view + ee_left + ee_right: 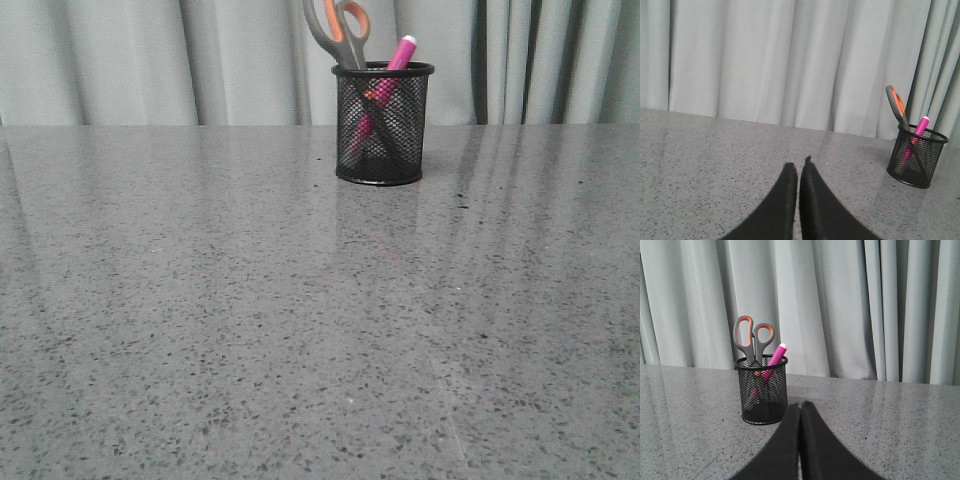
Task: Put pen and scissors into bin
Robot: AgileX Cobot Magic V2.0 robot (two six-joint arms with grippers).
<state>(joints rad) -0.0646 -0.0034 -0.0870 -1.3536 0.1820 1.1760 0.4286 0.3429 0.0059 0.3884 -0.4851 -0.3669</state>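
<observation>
My left fingers [798, 167] are pressed together with nothing between them, hanging low over bare desk [200, 330], and the bin [916, 156] stands well off to their right. My right fingers [801, 407] are likewise closed and empty, well short of the bin.

Both task things look to be in already: the scissors [340, 32] stand handles-up in the bin, the pen [398, 55] leans across them, its end over the rim.

As I judge it, little can go wrong, as my right arm sits too far off to nudge the light mesh bin over and spill both.

The front view cuts the scissor handles off at its top edge and shows neither arm. My right wrist view shows both grey loops whole; my left shows them edge-on.
</observation>
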